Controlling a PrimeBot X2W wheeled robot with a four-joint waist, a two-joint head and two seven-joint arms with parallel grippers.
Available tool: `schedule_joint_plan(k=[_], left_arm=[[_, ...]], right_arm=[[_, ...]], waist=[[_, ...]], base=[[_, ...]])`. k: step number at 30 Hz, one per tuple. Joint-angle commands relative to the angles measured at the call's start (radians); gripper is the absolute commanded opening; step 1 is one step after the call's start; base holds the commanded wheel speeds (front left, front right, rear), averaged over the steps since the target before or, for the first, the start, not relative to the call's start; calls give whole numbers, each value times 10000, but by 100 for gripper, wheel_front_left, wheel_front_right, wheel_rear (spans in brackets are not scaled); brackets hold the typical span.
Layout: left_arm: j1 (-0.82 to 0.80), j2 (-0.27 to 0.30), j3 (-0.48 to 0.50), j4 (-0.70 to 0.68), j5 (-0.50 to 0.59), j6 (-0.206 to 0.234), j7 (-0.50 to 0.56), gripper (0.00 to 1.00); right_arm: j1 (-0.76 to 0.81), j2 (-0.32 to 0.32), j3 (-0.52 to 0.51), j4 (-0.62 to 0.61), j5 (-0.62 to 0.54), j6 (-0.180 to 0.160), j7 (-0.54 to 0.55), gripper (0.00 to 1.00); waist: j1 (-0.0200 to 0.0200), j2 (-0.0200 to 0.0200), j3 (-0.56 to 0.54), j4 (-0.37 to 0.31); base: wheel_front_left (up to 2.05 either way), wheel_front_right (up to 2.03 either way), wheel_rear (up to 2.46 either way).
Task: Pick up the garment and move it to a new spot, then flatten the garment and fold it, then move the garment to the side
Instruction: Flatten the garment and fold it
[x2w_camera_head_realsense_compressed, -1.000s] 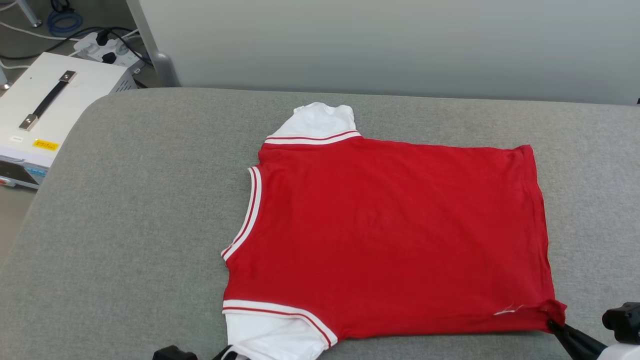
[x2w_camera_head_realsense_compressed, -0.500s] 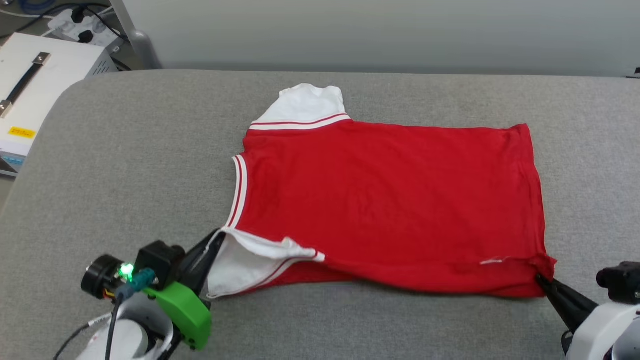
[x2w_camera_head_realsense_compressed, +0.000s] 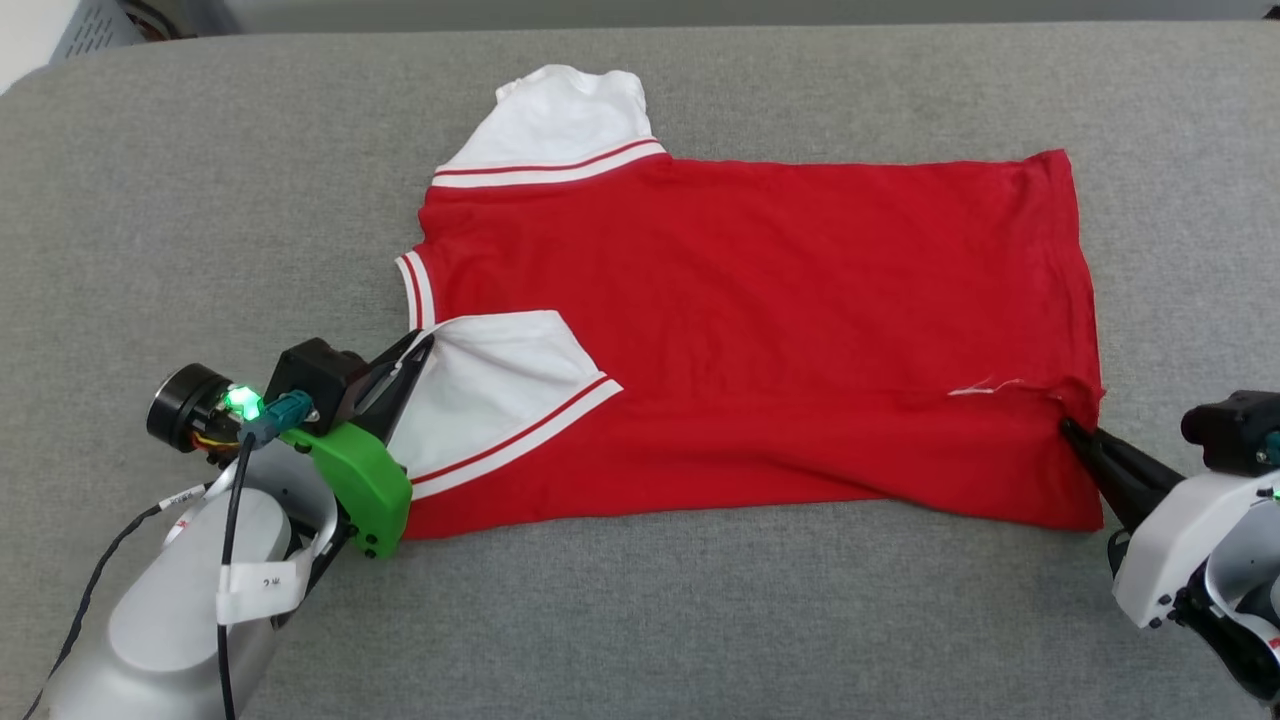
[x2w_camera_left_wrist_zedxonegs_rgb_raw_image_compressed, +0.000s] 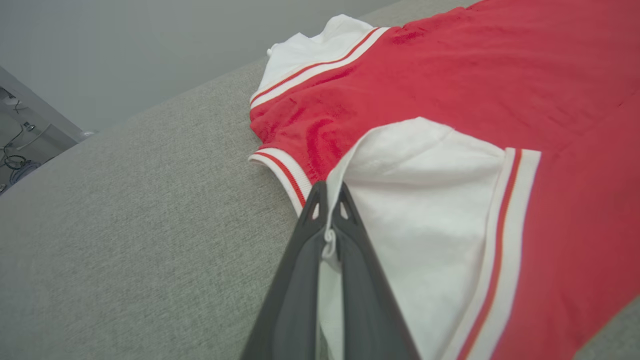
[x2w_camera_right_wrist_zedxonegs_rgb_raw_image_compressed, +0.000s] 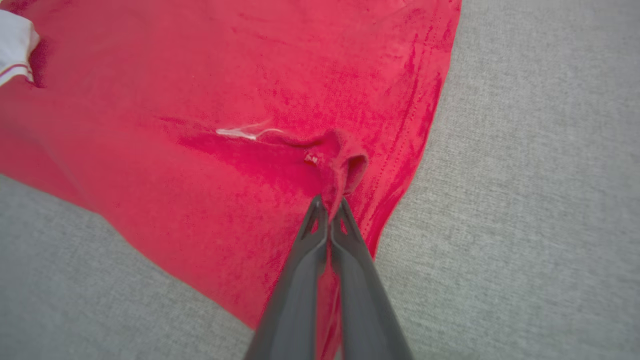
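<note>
The garment (x2w_camera_head_realsense_compressed: 760, 300), a red T-shirt with white sleeves and striped trim, lies spread on the grey padded surface (x2w_camera_head_realsense_compressed: 200, 200), collar toward the left. Its near edge is lifted and folded over onto the body. My left gripper (x2w_camera_head_realsense_compressed: 418, 345) is shut on the edge of the near white sleeve (x2w_camera_left_wrist_zedxonegs_rgb_raw_image_compressed: 425, 200), which lies turned over onto the red cloth. My right gripper (x2w_camera_head_realsense_compressed: 1068, 425) is shut on a bunched bit of the hem corner (x2w_camera_right_wrist_zedxonegs_rgb_raw_image_compressed: 340, 160) at the right. The far sleeve (x2w_camera_head_realsense_compressed: 565, 115) lies flat at the top.
A small white thread or tag (x2w_camera_head_realsense_compressed: 985, 386) shows on the red cloth near the right gripper. Bare grey surface surrounds the shirt on all sides. A pale wall (x2w_camera_left_wrist_zedxonegs_rgb_raw_image_compressed: 125, 45) rises behind the surface in the left wrist view.
Both grippers have carried the shirt's near edge farther over the body; the white sleeve now lies on the red cloth. The head camera has tilted down, so the whole picture has shifted.
</note>
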Motion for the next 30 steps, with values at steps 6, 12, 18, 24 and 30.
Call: schedule_joint_plan(k=[6, 12, 18, 24, 30], left_arm=[[-943, -296, -846, 1396, -126, -65, -372, 0], [-1302, -434, -1669, 2365, -586, -68, -715, 0], [-1568, -548, -1768, 2962, -799, -69, -1009, 100], [-1688, -264, -1497, 2715, -960, -70, -1086, 100], [-1718, 430, -1739, 1612, -1589, -70, -166, 100]], right_arm=[[-959, 86, 435, 798, -43, -7, -99, 0], [-1265, 169, 919, 1403, -65, -7, -128, 0], [-1086, 179, 487, 1479, 72, -7, -768, 100], [-295, 112, -566, 700, -160, -7, -1175, 100], [393, 230, -1600, -449, -631, -7, -825, 100]], waist=[[-1, -1, 736, -176], [-1, -1, 742, -161], [-1, -1, 316, 18], [-1, -1, -275, 242], [-1, -1, -683, 306]], base=[[0, 0, 0], [0, 0, 0], [0, 0, 0], [0, 0, 0], [0, 0, 0]])
